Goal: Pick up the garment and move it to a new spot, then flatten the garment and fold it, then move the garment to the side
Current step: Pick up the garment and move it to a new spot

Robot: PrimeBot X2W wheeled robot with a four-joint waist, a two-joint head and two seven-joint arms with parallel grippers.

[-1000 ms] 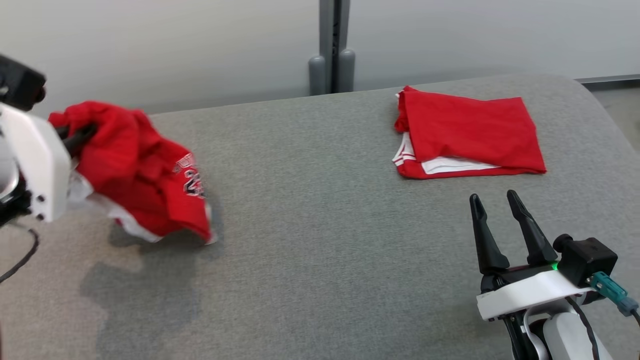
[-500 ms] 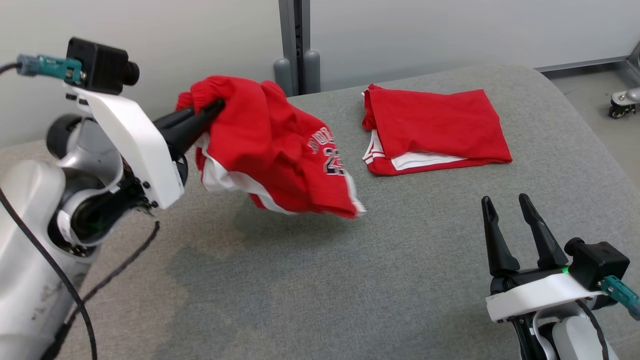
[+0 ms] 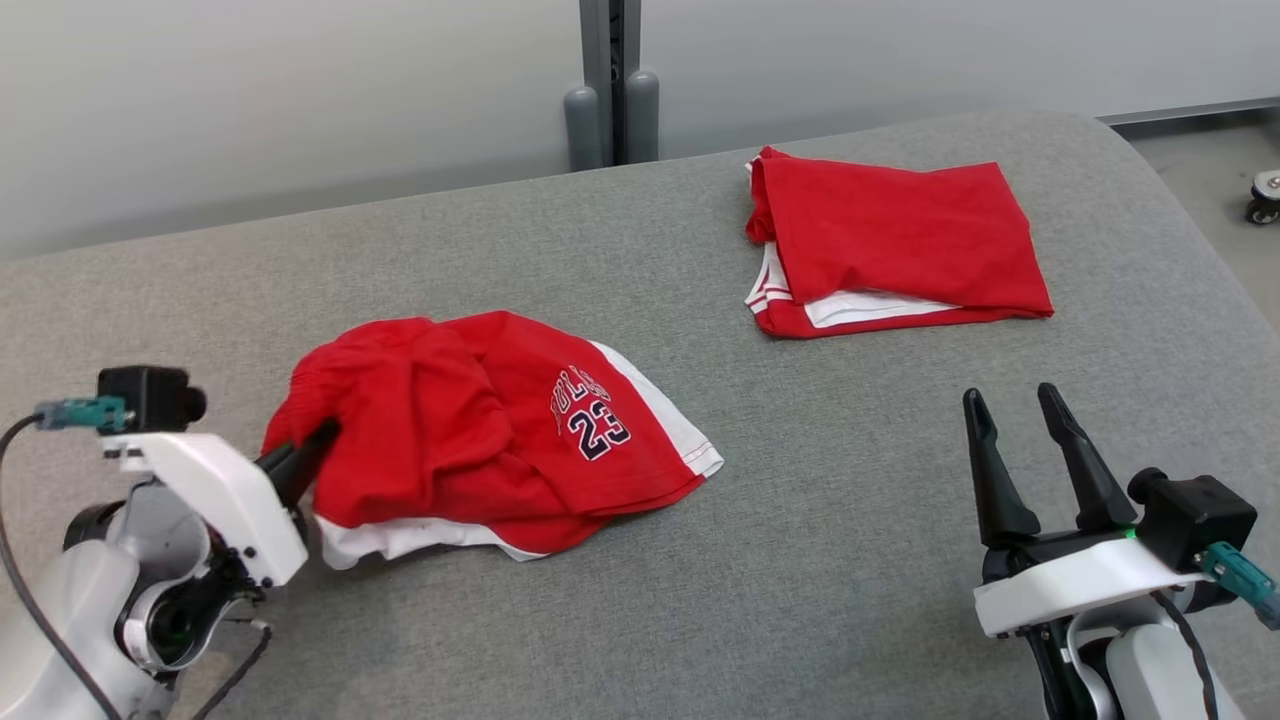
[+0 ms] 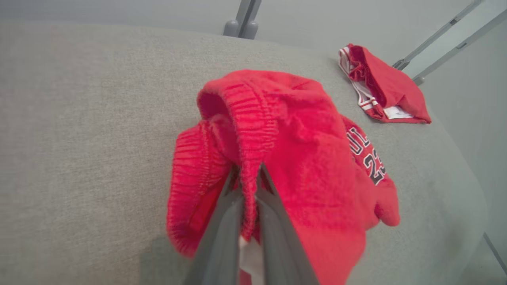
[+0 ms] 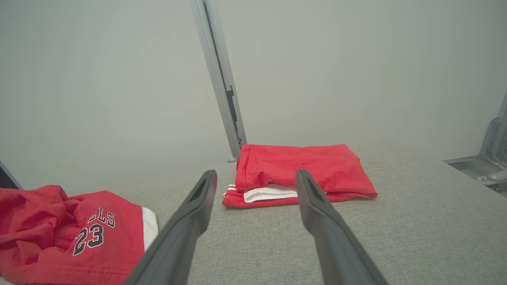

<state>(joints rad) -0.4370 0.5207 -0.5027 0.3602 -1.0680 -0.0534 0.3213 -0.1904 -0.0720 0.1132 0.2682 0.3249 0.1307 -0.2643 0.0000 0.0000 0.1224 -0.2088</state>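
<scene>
Left claw (image 3: 318, 442): tips buried in the waistband of red shorts (image 3: 450, 440).
Lettering (image 3: 580, 388) above the 23: first letters lost in a fold.
Folded red garment (image 3: 900, 230): lower layers mostly covered.
Wheel (image 3: 1264, 195): cut by the right edge, type unclear.

Crumpled red jersey shorts (image 3: 470, 450) with white side panels and a navy "23" print lie bunched on the grey fabric tabletop (image 3: 800, 560), over on the robot's left. The ribbed waistband is rucked up at the left end. The white-edged leg spreads flat to the right, number up.
</scene>
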